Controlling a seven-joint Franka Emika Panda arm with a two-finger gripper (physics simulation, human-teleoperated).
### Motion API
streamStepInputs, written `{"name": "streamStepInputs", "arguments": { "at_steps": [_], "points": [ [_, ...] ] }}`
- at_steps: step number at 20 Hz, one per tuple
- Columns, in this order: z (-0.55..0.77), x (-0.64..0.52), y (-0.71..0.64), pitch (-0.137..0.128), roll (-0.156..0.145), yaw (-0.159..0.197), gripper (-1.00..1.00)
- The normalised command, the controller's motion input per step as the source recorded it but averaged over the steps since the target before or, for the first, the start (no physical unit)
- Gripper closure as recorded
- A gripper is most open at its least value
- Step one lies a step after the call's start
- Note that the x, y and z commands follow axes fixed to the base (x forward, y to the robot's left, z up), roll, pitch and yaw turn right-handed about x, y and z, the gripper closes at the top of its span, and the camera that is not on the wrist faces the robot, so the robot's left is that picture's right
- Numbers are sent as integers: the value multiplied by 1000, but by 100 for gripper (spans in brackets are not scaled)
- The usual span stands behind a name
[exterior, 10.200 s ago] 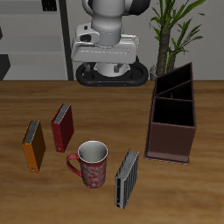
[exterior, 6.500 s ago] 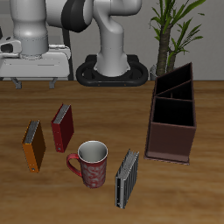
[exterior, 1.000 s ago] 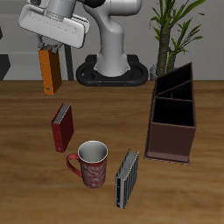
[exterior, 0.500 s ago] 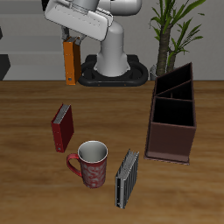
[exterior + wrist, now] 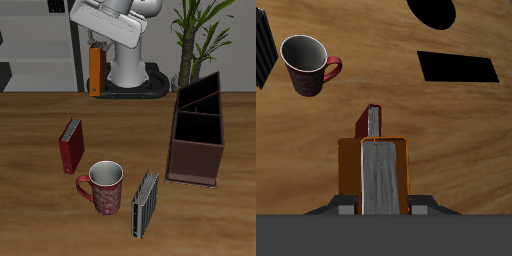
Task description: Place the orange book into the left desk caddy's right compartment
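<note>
Gripper (image 5: 96,44) raised high over the table's back, pointing down, fingers clamped on orange book (image 5: 95,68).

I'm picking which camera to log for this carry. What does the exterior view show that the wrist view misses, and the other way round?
Only the exterior view shows the right desk caddy with its dividers, the potted plant, the robot's base, and how high the orange book hangs above the table. Only the wrist view shows the book's pale page edge close up between the jaws. Both show the orange book held in the gripper, the dark red book, the mug and the striped book.
</note>
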Motion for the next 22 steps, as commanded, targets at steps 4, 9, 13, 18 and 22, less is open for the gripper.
{"name": "streamStepInputs", "arguments": {
  "at_steps": [4,9,13,18,22],
  "points": [
    [114,96,582,-26,17,-53,100],
    [-19,238,785,9,101,0,100],
    [-43,186,517,8,56,27,100],
    [-86,209,620,18,59,-10,100],
    [-35,141,551,8,59,13,100]
  ]
}}
